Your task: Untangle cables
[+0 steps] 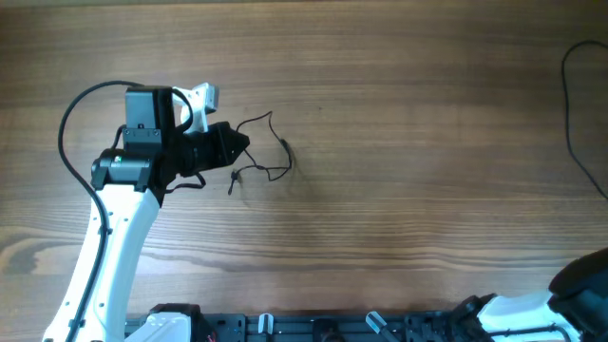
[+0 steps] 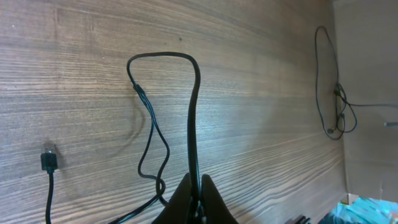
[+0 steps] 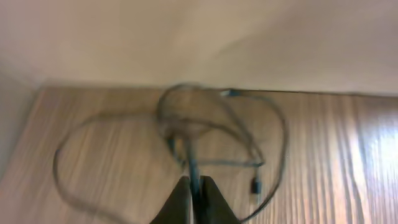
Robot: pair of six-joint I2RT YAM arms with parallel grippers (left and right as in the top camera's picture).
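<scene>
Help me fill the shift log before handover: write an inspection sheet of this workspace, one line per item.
Surface: wood-grain table, no marks seen.
Job's things: first cable in loose loops ahead of the left gripper, its black plug free on the wood; second cable coiled near the table's edge, blurred.
Clutter: blue item by the pale wall.
Grippers: left gripper shut on first cable; right gripper is opening at second cable.
Cables: thick arm cable arcs behind the left gripper, apart from the job's cables.
Surroundings: pale wall beyond the table's edge.
</scene>
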